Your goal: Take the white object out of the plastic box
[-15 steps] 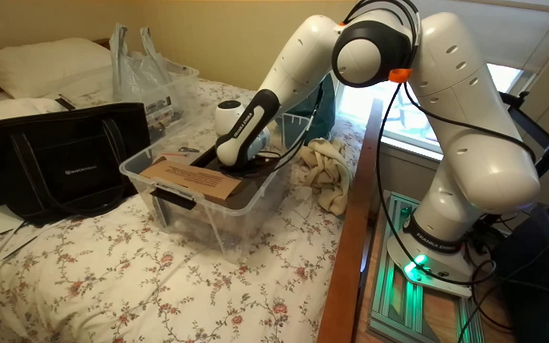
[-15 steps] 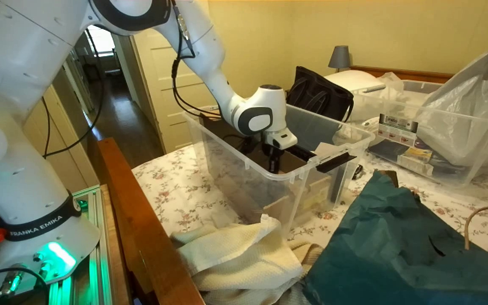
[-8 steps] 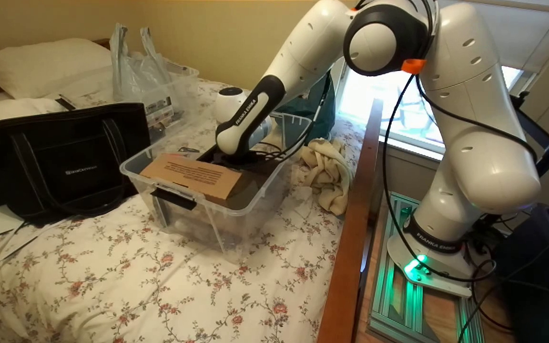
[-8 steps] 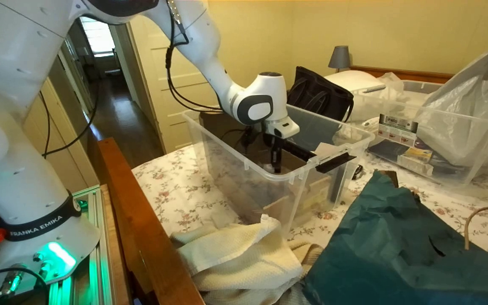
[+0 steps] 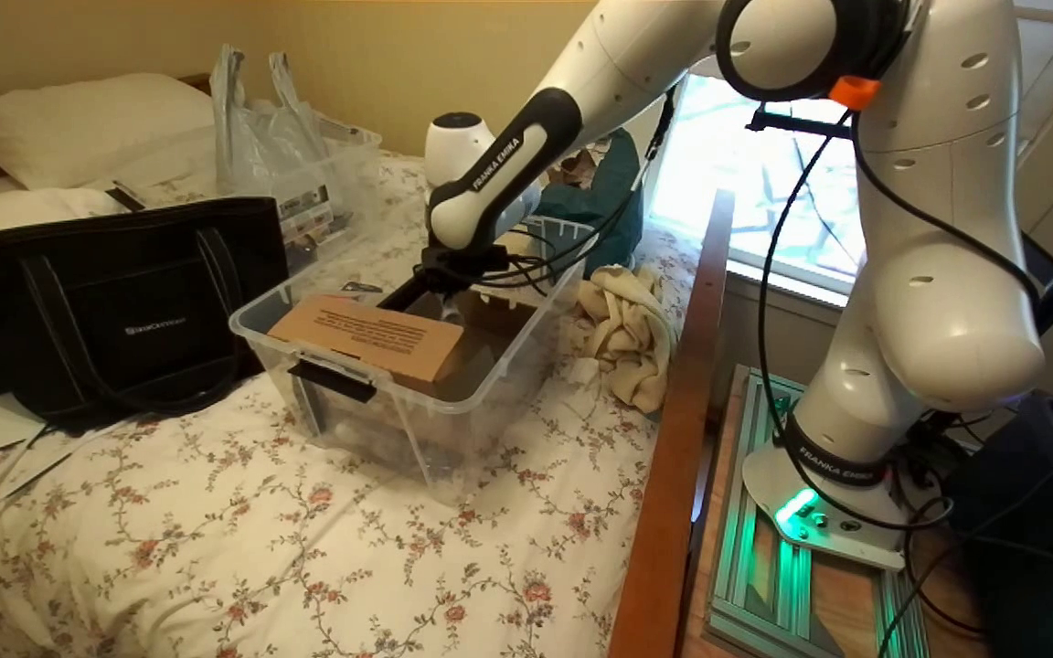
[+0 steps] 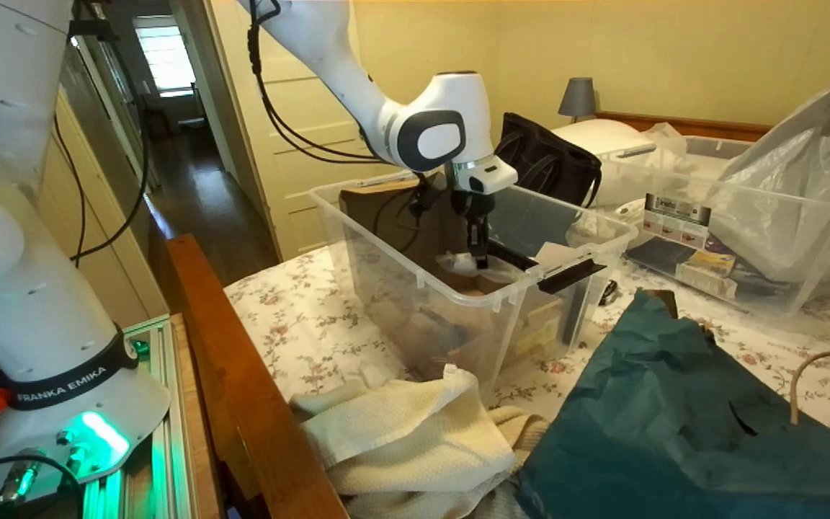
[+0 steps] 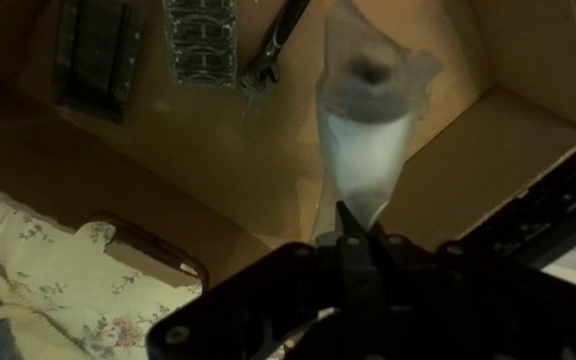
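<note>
Your hand (image 7: 363, 227) is pinched together, hardly any gap between its fingertips, on the near end of the white object (image 7: 365, 155). In the wrist view that object stretches from them toward 12 o'clock; its far end is milky and blurred, and you cannot make out what the dark spot there is. In both exterior views it shows small under your hand, inside the walls of the plastic box (image 6: 404, 299). The wrist view has a cardboard box (image 7: 498, 155) behind it; whether the white object clears the cardboard's rim, you cannot tell. At 11 o'clock from your fingertips lie a clear tray (image 7: 200, 45) and a black-handled tool (image 7: 283, 30), both cut off by the top edge; at 10 o'clock, a clear pack (image 7: 98, 57) holds something too dark to name. Toward 3 o'clock runs a black bar (image 7: 568, 215), cropped by the right edge. In an exterior view, a printed cardboard panel (image 5: 366, 340) at your hand's 8 o'clock covers part of the plastic box's inside.
</note>
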`<move>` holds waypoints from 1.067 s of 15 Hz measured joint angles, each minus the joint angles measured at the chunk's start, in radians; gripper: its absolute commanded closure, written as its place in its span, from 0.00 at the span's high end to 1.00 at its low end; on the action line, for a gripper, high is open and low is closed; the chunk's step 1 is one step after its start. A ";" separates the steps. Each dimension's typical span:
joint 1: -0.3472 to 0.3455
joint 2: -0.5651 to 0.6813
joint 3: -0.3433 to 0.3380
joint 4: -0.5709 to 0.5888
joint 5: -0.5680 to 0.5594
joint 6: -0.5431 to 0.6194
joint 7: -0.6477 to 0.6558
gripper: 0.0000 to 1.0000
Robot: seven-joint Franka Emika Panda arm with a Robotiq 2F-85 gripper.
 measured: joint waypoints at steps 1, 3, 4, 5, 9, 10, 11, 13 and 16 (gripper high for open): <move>0.004 -0.021 -0.007 -0.008 -0.013 0.011 0.009 0.00; 0.010 -0.060 -0.015 -0.014 -0.035 0.034 0.026 0.00; 0.011 -0.078 -0.015 -0.015 -0.044 0.047 0.033 0.00; 0.013 -0.094 -0.015 -0.014 -0.053 0.061 0.037 0.00; 0.024 -0.146 -0.013 -0.004 -0.075 0.143 0.046 0.00; 0.028 -0.154 -0.013 0.002 -0.085 0.164 0.050 0.00; 0.033 -0.159 -0.013 0.013 -0.095 0.177 0.054 0.00; 0.037 -0.159 -0.009 0.049 -0.100 0.180 0.055 0.00; 0.024 -0.137 0.014 0.133 -0.090 0.167 0.052 0.00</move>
